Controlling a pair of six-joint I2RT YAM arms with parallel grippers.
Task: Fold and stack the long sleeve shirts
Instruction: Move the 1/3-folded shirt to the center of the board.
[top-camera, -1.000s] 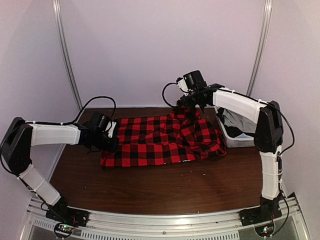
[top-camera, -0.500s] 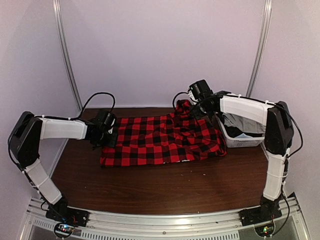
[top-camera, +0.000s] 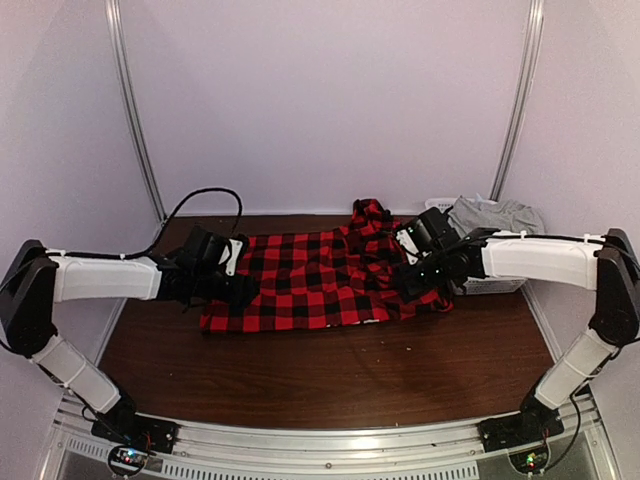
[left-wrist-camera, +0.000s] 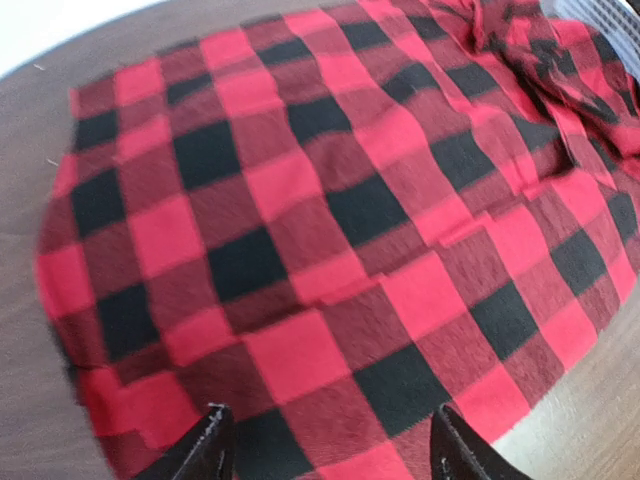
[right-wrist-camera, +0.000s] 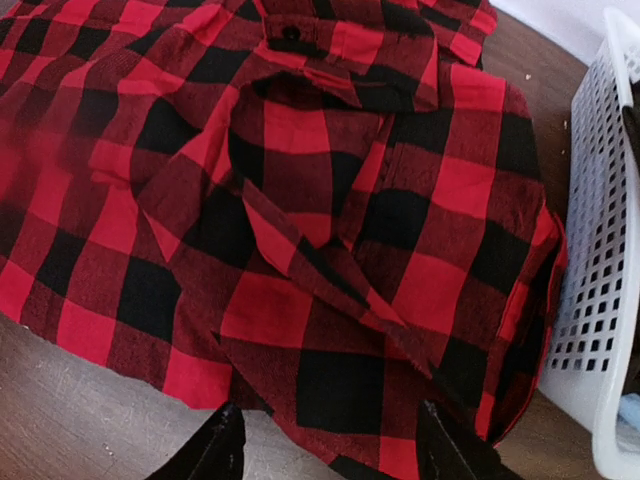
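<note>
A red-and-black check long sleeve shirt (top-camera: 325, 280) lies spread across the middle of the brown table (top-camera: 330, 380), smooth on the left and rumpled on the right, with a bunched part at the back (top-camera: 370, 212). My left gripper (top-camera: 240, 292) hovers over the shirt's left end, open with nothing in it; its wrist view shows flat check cloth (left-wrist-camera: 330, 220) beyond the spread fingertips (left-wrist-camera: 213, 445). My right gripper (top-camera: 405, 283) is open over the shirt's right near corner. In the right wrist view the folds and button placket (right-wrist-camera: 330, 200) lie below its gripper (right-wrist-camera: 330, 445).
A white mesh basket (top-camera: 485, 285) stands at the table's right edge behind my right arm, with a grey garment (top-camera: 495, 215) heaped on it. Its wall (right-wrist-camera: 590, 290) is close beside the shirt's right edge. White enclosure walls surround the table.
Both grippers opened and let the shirt go. My right arm swung from the back of the table down to the shirt's right near corner. My left gripper shifted slightly right.
</note>
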